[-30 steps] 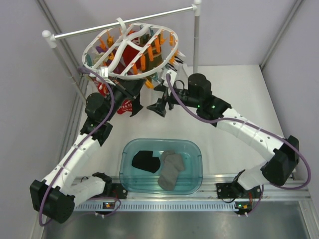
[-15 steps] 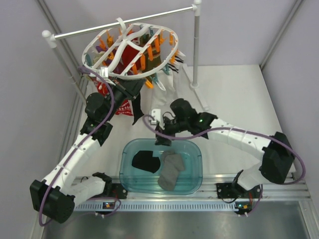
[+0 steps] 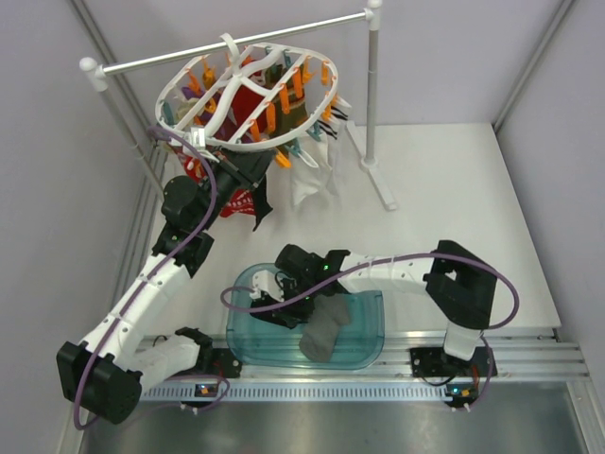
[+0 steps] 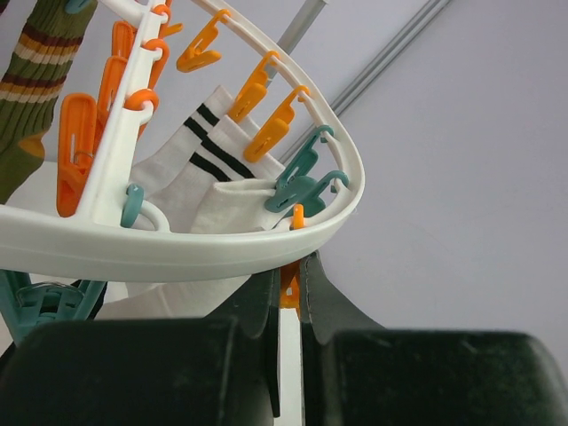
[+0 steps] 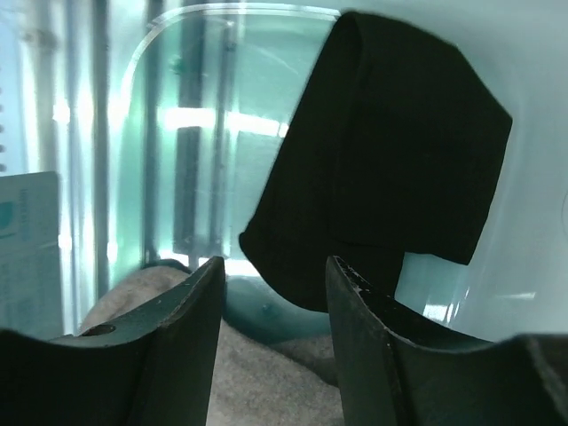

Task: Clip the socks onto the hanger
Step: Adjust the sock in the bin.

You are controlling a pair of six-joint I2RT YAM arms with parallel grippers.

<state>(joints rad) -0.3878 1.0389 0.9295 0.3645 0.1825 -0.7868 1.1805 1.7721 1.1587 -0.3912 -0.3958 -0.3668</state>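
While the left gripper (image 4: 286, 271) is up under the near rim of the hanger (image 3: 248, 144), which hangs from the rail (image 3: 236, 43) at about 11 o'clock on the table, its two dark fingers stand nearly together with an orange clip (image 4: 289, 293) pinched in the narrow gap between them. In the top view a dark hanging sock (image 3: 262, 206) dangles just below that spot, at about 5 o'clock from the hanger's centre. It looks like one of the pair, though whether the clip itself already bites it or only the fingers keep it there cannot be told. The right gripper (image 5: 273, 266) is down inside the teal tub (image 3: 373, 348) at 6 o'clock on the table, its fingers spread apart and gripping nothing. The folded black sock (image 5: 390, 169) lies on the tub floor just beyond them, toward 1 o'clock in the wrist view, and the fingers are not yet touching it. The grey sock (image 5: 266, 382) lies beneath the fingers at 6 o'clock and is also to be clipped to the hanger. White striped socks (image 4: 204, 169) and an olive striped sock (image 4: 27, 89) already hang from other clips. By this reading the task is not yet done: one black sock is at the hanger, perhaps fastened, while the other and the grey sock have yet to be grasped, lifted out, carried up and clipped.
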